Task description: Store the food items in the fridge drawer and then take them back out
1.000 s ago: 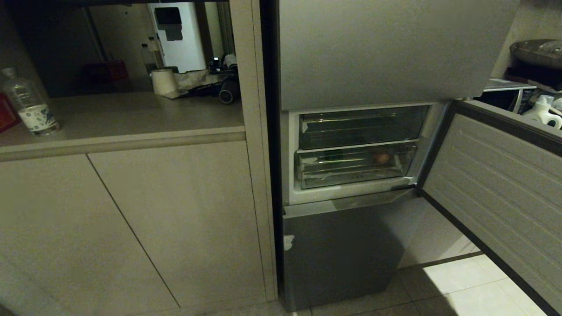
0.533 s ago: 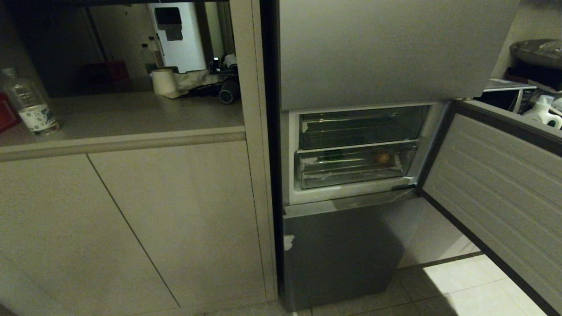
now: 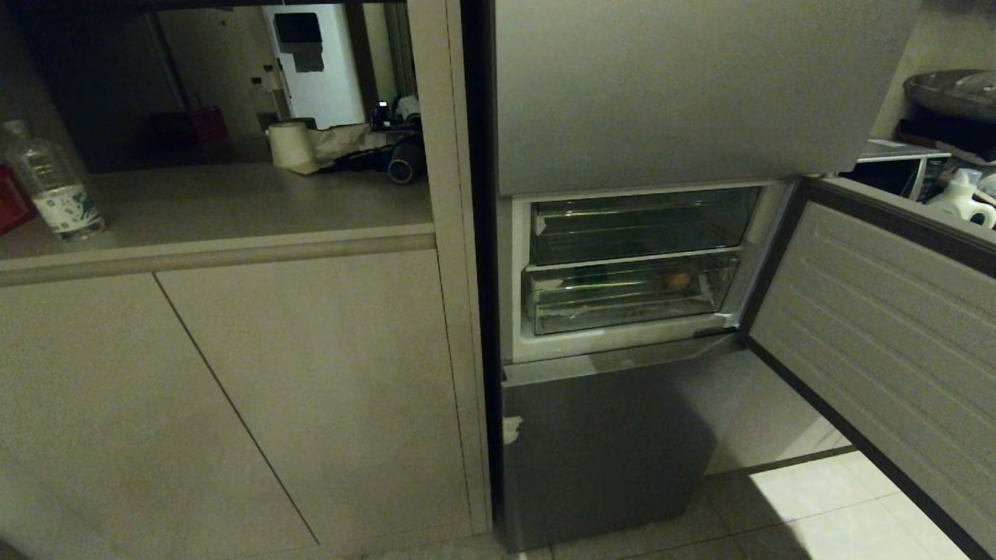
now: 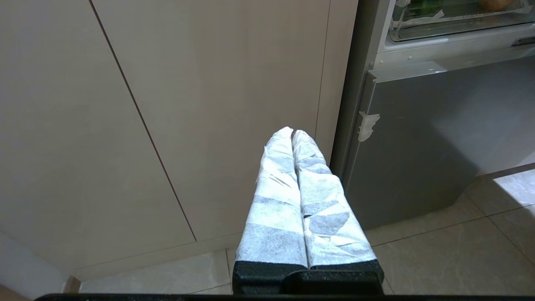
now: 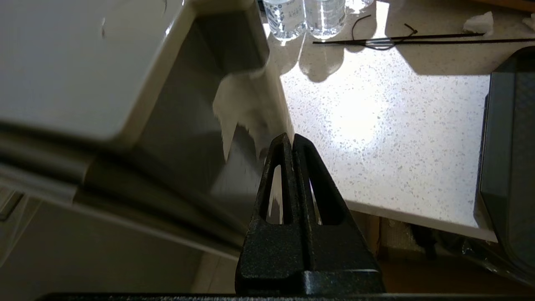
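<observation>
Drawer (image 3: 630,307) pushed in, orange item (image 3: 678,281) at its right end, green (image 3: 595,274) left; both grippers (image 4: 292,133) (image 5: 291,138) pressed together, empty, neither reaching it

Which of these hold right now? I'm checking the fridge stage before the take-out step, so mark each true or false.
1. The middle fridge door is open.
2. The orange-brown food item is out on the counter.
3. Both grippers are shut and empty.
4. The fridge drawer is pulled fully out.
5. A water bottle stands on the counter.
1. True: the fridge door is swung open to the right.
2. False: the orange-brown food item lies inside the fridge drawer.
3. True: left gripper and right gripper are closed on nothing.
4. False: it sits pushed in.
5. True: the water bottle stands on the counter.
</observation>
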You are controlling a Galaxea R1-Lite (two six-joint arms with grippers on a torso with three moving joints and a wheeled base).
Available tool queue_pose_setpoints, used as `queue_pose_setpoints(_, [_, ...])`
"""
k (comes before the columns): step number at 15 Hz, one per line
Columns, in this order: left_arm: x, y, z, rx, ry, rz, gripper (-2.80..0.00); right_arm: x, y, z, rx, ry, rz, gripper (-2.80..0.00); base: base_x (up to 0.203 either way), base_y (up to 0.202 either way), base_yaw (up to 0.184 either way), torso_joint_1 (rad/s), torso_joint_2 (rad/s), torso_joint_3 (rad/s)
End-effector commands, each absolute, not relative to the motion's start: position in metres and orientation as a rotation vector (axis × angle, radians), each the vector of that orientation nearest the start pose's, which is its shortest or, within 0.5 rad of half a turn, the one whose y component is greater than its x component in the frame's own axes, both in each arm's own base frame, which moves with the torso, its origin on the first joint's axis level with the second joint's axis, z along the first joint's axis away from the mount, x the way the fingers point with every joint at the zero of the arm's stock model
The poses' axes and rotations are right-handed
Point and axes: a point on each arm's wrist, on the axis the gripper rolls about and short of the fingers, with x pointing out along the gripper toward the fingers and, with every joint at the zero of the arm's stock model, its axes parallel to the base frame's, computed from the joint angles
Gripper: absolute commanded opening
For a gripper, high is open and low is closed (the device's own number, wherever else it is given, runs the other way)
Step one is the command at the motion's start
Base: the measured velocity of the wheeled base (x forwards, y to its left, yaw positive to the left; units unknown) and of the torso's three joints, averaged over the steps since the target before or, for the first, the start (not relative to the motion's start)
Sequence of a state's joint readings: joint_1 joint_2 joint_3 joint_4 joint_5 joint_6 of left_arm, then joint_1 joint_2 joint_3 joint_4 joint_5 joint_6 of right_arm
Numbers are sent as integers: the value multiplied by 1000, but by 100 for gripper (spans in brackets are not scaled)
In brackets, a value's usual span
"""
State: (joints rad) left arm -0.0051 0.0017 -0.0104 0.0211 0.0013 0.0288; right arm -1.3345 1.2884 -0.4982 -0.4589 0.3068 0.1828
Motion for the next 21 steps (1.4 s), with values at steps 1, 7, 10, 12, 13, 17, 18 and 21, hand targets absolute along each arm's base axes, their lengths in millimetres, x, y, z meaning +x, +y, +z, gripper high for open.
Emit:
queue_pose_setpoints(1, [-23, 0, 76, 29, 12, -4, -280, 49, -176, 183, 413, 139, -1045, -280, 0, 0, 0, 0, 0, 0])
queue_pose_setpoints(7, [-23, 0, 76, 29, 14, -4, -280, 43, -200, 191, 362, 71, -1127, -280, 0, 0, 0, 0, 0, 0])
queue_pose_setpoints(10, [-23, 0, 76, 29, 14, -4, -280, 48, -217, 186, 387, 94, -1117, -280, 0, 0, 0, 0, 0, 0])
queue_pose_setpoints(12, [-23, 0, 76, 29, 13, -3, -280, 55, -222, 185, 394, 101, -1066, -280, 0, 0, 0, 0, 0, 0])
queue_pose_setpoints(13, [-23, 0, 76, 29, 13, -4, -280, 55, -222, 186, 395, 100, -1047, -280, 0, 0, 0, 0, 0, 0])
queue_pose_setpoints(17, [-23, 0, 76, 29, 14, -3, -280, 57, -215, 187, 403, 94, -940, -280, 0, 0, 0, 0, 0, 0])
queue_pose_setpoints(18, [-23, 0, 76, 29, 12, -3, -280, 56, -212, 187, 403, 92, -936, -280, 0, 0, 0, 0, 0, 0])
queue_pose_setpoints(21, [-23, 0, 76, 29, 12, -4, -280, 54, -198, 188, 391, 80, -934, -280, 0, 0, 0, 0, 0, 0])
